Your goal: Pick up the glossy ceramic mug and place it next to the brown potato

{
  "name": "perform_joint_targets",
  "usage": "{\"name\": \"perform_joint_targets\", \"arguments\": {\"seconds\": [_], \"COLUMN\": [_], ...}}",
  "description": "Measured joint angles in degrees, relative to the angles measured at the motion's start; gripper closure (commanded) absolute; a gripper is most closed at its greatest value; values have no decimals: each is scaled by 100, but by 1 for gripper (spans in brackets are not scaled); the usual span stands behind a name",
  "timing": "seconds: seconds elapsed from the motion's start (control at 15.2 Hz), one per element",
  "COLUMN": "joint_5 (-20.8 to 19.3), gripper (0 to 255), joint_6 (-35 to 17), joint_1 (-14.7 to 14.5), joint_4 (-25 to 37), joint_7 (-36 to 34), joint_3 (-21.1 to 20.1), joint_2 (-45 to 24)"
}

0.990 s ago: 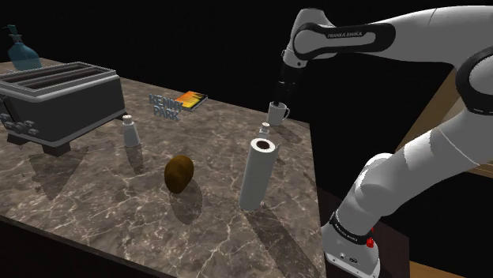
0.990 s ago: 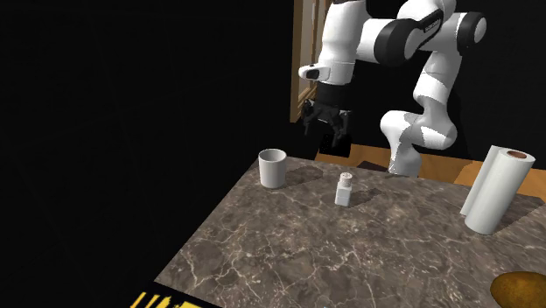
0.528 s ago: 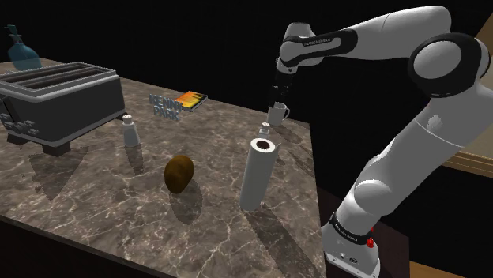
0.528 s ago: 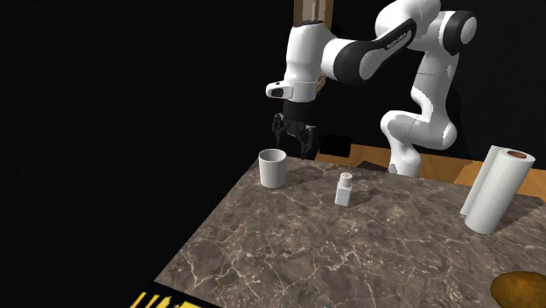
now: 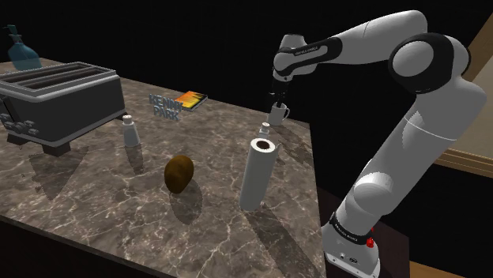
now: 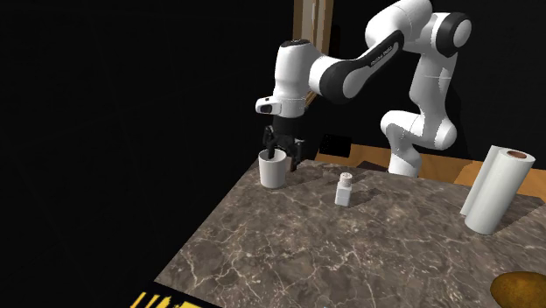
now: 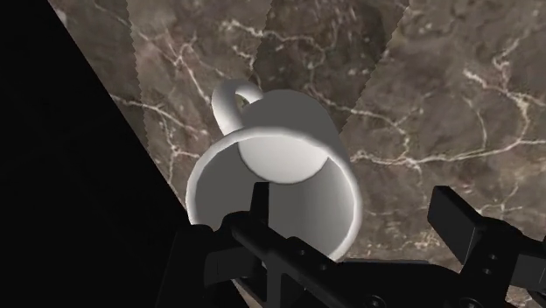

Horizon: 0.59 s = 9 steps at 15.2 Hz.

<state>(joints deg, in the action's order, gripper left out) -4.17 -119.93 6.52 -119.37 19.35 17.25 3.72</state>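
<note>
The small white glossy mug [image 5: 277, 113] [image 6: 273, 168] [image 7: 280, 188], round-walled with a loop handle, stands upright on the dark brown marble counter [image 5: 95, 197], whose polished top is laced with pale veins. It sits beyond the tall white paper roll [image 5: 258, 174] [image 6: 494, 188], near the counter's far corner and next to a black area. A little white shaker [image 6: 345, 189] stands between the roll and the mug. The brown, rough-skinned oval potato [image 5: 179, 172] [image 6: 521, 289] lies to the shoulder view's left of the roll, well apart from the mug. Farther from the roll on that same side sits a boxy grey toaster [image 5: 59, 103] with long slots.

The all-black gripper [image 5: 277, 98] [image 6: 282, 150] [image 7: 354, 206] points down at the mug's mouth. Its fingers stand apart: in the wrist view one tip is over the mug's hollow and the other outside the wall, on the side away from the handle. Neither finger is seen pressing on the mug.

Half a second ago the gripper hung higher, above the rim and a little to the second exterior view's right of it. It has since come down to rim height and over the mug, with the arm stretched out farther. The mug, roll, shaker and potato lie where they were.
</note>
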Motion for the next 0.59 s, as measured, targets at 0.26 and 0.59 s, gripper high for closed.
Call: {"name": "perform_joint_targets", "arguments": {"seconds": [0.26,0.59], "joint_5": [18,20], "gripper": [0,255], "joint_6": [-181,-194], "joint_1": [5,6], "joint_4": [-109,-113], "joint_7": [12,15], "joint_3": [9,11], "joint_2": [-75,-82]}}
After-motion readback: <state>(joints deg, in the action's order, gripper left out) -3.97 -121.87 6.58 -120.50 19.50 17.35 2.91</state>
